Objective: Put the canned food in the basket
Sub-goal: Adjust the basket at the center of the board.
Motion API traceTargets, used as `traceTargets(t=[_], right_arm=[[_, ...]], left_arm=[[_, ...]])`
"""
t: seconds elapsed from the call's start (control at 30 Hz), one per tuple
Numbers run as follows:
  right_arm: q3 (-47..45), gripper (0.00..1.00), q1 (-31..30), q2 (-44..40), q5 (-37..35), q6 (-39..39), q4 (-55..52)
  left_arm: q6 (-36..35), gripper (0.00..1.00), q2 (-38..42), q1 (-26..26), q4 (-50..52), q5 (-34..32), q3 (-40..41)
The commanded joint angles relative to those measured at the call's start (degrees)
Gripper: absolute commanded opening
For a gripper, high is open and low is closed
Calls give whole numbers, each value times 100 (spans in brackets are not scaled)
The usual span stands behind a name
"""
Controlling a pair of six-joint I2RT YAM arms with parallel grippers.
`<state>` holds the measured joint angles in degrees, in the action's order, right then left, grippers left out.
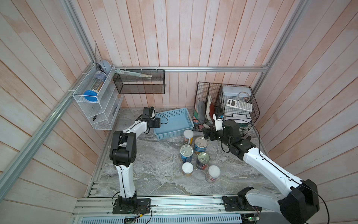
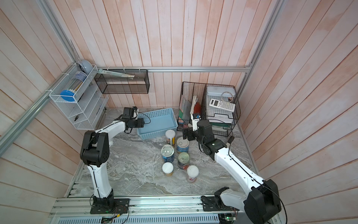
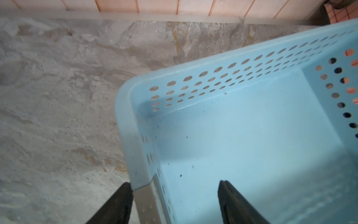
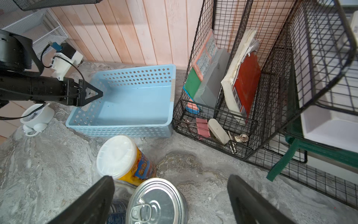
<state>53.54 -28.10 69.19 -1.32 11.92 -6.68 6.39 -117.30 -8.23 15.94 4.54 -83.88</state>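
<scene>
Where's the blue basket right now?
In both top views the basket sits at the back of the table, left tool straddling its left wall, black wire rack close on its right.

walls: pale pink wooden planks [image 1: 193,38] | frame: aluminium rail [image 1: 213,69] | surface: grey marbled tabletop [image 1: 155,174] | left wall: white wire shelf [image 1: 93,110] | back wall: black mesh rack [image 1: 139,89] | tabletop far right corner: black wire organiser [image 1: 208,91] | light: soft, even

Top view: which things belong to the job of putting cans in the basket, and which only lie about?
Job: six cans, basket.
Lying about: calculator, wire racks, white shelf, mesh shelf.
</scene>
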Motion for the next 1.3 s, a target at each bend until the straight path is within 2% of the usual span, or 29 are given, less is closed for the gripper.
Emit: traceTargets(t=[0.0,0.17,0.3,0.5,0.87,0.93,1.07,1.27], right_arm=[[253,98,-126,159,-76,-113,-223],[501,98,-347,385,-50,-208,-284],[548,98,-447,455,-58,-243,-301],[499,98,-492,538,19,-261,-202],[516,98,-730,622,139,-384,-236],[498,98,-762,588,138,-392,-259],[392,98,-783,467,195,-401,-208],[237,98,-790,446,290,-410,-126]], left_arm=[[183,70,255,52,322,-4,411],[458,65,450,110,798,28,911],[652,65,936,227,869,-62,1574],[955,65,1741,225,821,333,2516],[2081,70,3824,-516,793,1007,4433],[2407,74,4209,-779,752,867,4587],[2711,77,4791,-841,1149,745,4696],[3250,78,5598,-926,1148,1067,5125]])
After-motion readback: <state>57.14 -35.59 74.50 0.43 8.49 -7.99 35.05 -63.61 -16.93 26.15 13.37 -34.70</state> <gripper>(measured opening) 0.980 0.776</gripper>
